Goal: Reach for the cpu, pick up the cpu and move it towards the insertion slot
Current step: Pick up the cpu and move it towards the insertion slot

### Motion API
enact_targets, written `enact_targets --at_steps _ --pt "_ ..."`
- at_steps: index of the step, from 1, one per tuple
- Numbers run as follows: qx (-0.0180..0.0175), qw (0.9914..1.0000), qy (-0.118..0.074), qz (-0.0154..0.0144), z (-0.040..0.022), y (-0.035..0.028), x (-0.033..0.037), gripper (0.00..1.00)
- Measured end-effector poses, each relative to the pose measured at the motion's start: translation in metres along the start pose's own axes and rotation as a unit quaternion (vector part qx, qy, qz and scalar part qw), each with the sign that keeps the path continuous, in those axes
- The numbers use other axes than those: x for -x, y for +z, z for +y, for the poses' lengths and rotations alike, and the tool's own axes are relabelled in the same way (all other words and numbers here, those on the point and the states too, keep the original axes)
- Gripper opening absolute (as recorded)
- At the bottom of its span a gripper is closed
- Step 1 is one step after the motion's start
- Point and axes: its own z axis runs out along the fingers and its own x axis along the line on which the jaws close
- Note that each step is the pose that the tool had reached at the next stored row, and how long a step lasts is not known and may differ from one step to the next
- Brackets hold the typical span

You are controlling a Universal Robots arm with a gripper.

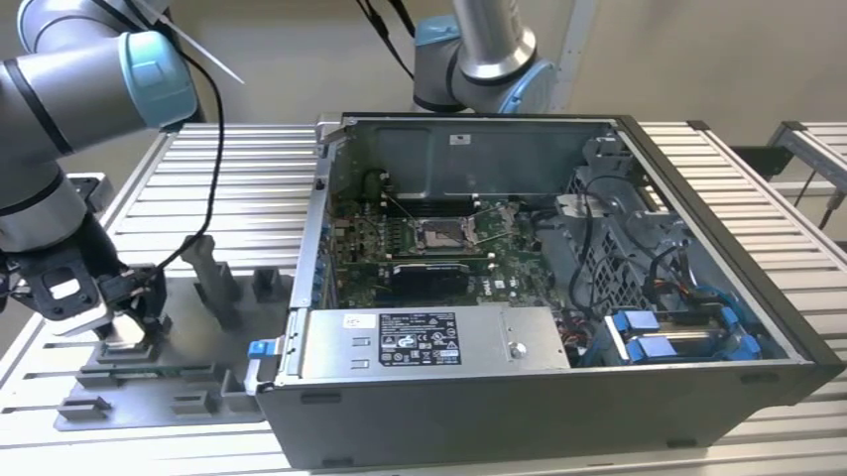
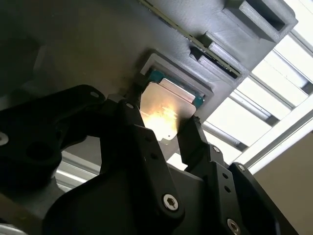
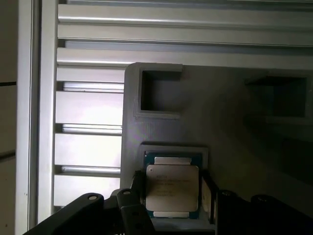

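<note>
Right now the arm is reaching down at the exterior view's left, and its gripper (image 1: pixel 126 332) is hanging low over the grey tray (image 1: pixel 159 402). The cpu (image 3: pixel 172 187) is lying flat in a small square pocket of that tray, shiny side up, as the first wrist view is showing. The pocket is hugging the chip on all sides, most likely so that it is not sliding about and the arm is finding it in the same spot each time. The claw is sitting around the chip, with the chip in the middle of it. Whether the claw is squeezing the chip or only waiting beside it cannot be told. The chip is not lifted yet.

The insertion slot (image 1: pixel 441 234) is waiting well apart, toward the exterior view's right, inside the open computer case (image 1: pixel 530 421). The case is lying on its side with its cover off, likely so the arm can come in from above. A silver box (image 1: pixel 423 342) is sitting just on the near side of the slot.

Everything is resting on a table (image 1: pixel 225 169) of pale metal slats. A plain beige wall (image 1: pixel 292 50) is standing at the far side.
</note>
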Motion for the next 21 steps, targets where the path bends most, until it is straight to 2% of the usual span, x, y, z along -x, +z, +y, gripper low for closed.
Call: enact_targets --at_steps 10,21 --pt "0.0 1.0 0.0 -0.0001 0.0006 -0.0147 0.0001 0.0" --pt "0.0 1.0 0.0 -0.0001 0.0016 -0.0414 0.0001 0.0"
